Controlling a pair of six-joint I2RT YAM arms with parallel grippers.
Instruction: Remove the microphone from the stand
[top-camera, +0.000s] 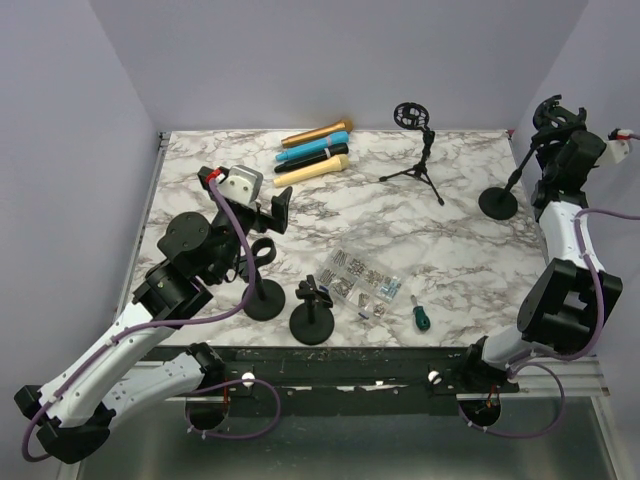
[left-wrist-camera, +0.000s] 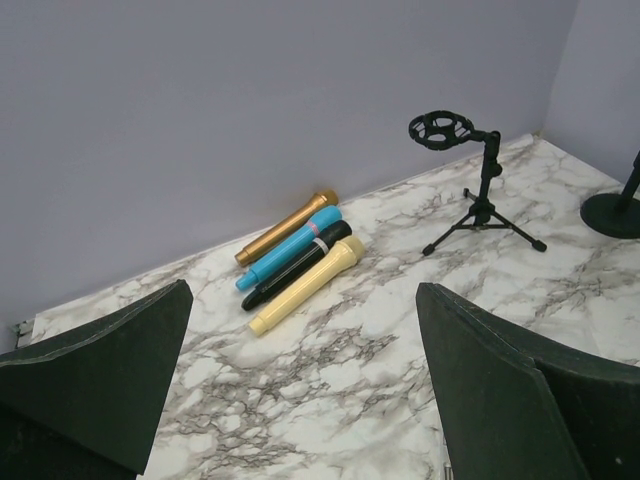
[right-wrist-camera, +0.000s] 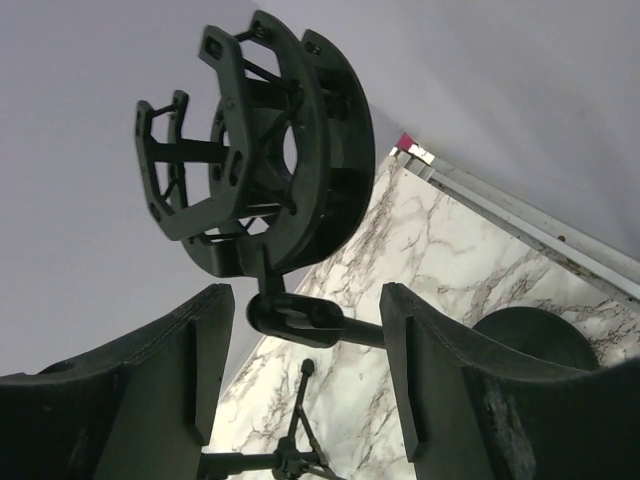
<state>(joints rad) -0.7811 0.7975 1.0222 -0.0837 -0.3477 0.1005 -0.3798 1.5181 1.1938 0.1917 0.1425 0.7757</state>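
The black round-based stand (top-camera: 498, 203) rose beside the right gripper (right-wrist-camera: 305, 330), whose fingers stood apart either side of its pivot neck, with no contact evident. Its black ribbed shock-mount cradle (right-wrist-camera: 255, 150), directly above those fingers, appeared empty. Four handheld microphones (left-wrist-camera: 290, 250), gold, blue, black and cream, lay ahead of the wide-spread left gripper (left-wrist-camera: 300, 400), the nearer arm, their long axes slanting away rightward. Only the right wrist view showed the cradle's interior.

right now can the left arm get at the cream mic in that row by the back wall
Probably yes: the left gripper is open and faces the cream mic across bare table, with nothing standing between them.
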